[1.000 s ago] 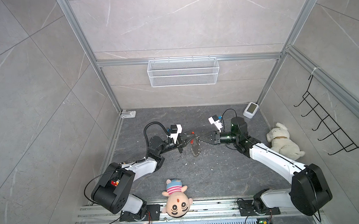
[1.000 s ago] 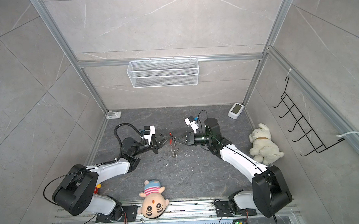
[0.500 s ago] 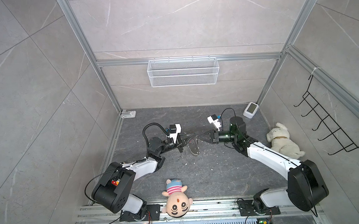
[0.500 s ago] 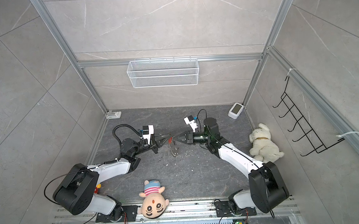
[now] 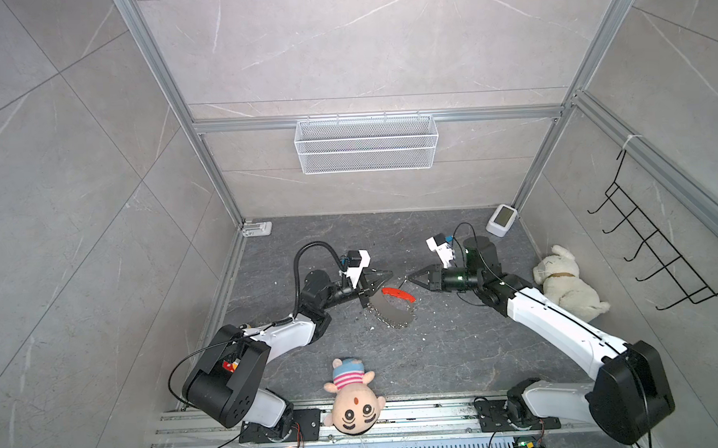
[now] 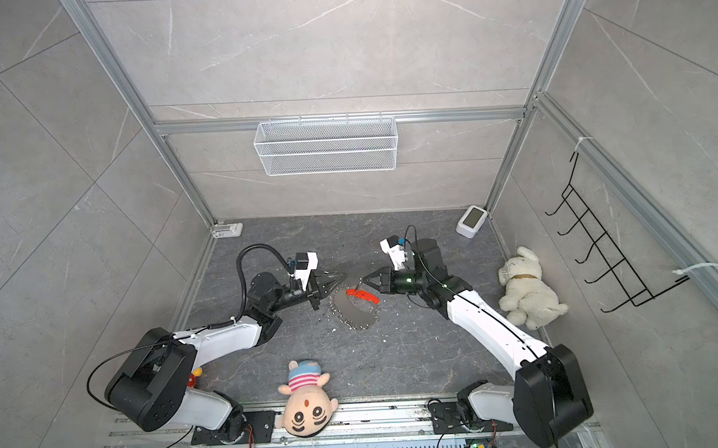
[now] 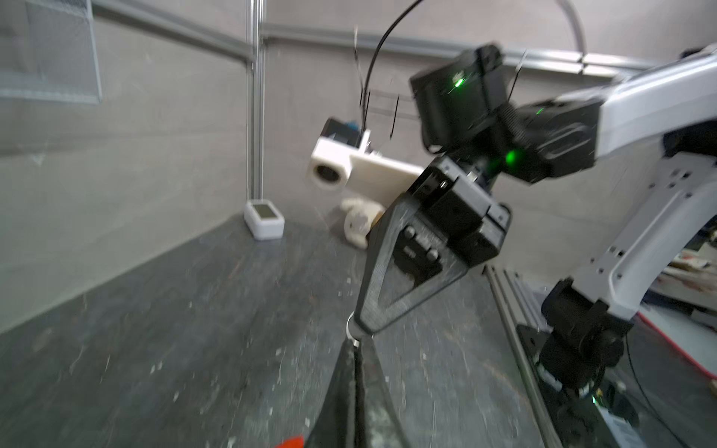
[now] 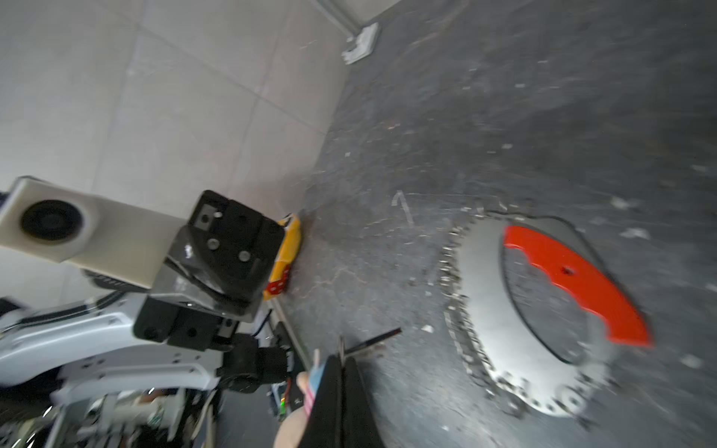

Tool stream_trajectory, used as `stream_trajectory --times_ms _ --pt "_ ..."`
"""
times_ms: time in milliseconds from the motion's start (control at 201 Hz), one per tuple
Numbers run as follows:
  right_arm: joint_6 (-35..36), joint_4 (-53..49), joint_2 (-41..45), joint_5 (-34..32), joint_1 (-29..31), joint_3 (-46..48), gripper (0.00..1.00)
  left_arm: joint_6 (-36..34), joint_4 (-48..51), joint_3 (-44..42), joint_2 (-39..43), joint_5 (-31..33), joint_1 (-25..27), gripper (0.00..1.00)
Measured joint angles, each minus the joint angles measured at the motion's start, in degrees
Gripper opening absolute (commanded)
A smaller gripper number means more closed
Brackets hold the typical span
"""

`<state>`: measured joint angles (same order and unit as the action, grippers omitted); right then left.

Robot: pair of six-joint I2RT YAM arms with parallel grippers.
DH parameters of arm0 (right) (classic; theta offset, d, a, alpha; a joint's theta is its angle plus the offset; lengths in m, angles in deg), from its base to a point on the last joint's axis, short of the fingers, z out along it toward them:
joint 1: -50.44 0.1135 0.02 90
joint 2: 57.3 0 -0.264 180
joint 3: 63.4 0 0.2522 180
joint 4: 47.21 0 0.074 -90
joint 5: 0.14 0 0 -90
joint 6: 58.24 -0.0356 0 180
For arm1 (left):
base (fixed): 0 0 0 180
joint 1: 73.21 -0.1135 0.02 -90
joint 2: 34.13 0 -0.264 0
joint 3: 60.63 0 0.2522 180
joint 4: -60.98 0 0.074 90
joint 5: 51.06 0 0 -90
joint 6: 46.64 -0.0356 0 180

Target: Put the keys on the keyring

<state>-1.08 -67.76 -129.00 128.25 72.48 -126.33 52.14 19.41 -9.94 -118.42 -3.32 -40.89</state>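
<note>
On the dark stone table (image 5: 438, 354), at the centre of both top views, the keyring (image 5: 388, 313) has changed most. A second ago it stood nearly edge-on, a thin sliver between the two arms. Now it shows its whole oval face, tipped over just below them and smeared as if moving; whether it lies flat yet I cannot tell. The left end effector (image 5: 388, 274), fingers pressed together, points right above the keyring's upper-left end with nothing visibly in its grip. The right end effector (image 5: 410, 277) faces it, tip near tip, has shifted little and is pinched tight. The red plastic segment (image 5: 398, 295) now runs along the keyring's upper edge. In the right wrist view, at lower centre, a thin dark blade and bits of metal, likely the keys (image 8: 370, 343), stick out from between the right fingers. Judged from this, the keyring seems to have got loose, so nothing is threaded yet and it probably needs steadying again first.
</note>
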Motion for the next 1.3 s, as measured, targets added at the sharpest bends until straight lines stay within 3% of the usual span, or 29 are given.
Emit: stream_trajectory --times_ms 105,234,404,478,747,996,1295 --pt "2.5 -5.5 3.7 -9.1 -1.3 5.3 0.0 -7.7 15.9 4.4 0.0 2.3 1.9 0.16" --pt "3.5 -9.3 2.4 -15.2 -3.9 9.4 0.0 -12.7 29.6 9.0 -0.2 5.8 4.2 0.28" --pt "4.0 -9.7 -6.9 -18.2 -6.9 12.7 0.0 -13.5 39.0 12.6 -3.2 8.2 5.0 0.25" --pt "4.0 -9.7 -7.8 -18.5 -7.3 14.2 0.0 -13.7 42.1 14.1 -6.1 9.2 5.5 0.19" --pt "4.9 -9.7 -4.2 -18.6 -7.7 14.8 0.0 -14.0 47.1 18.9 -17.2 12.6 7.9 0.17" --pt "6.1 -9.7 -0.4 -17.6 -7.8 15.4 0.0 -13.7 47.1 22.1 -22.4 13.4 9.0 0.21" --pt "7.0 -9.7 -0.1 -15.9 -7.8 15.4 0.0 -13.5 47.6 27.8 -28.2 13.4 10.5 0.16"
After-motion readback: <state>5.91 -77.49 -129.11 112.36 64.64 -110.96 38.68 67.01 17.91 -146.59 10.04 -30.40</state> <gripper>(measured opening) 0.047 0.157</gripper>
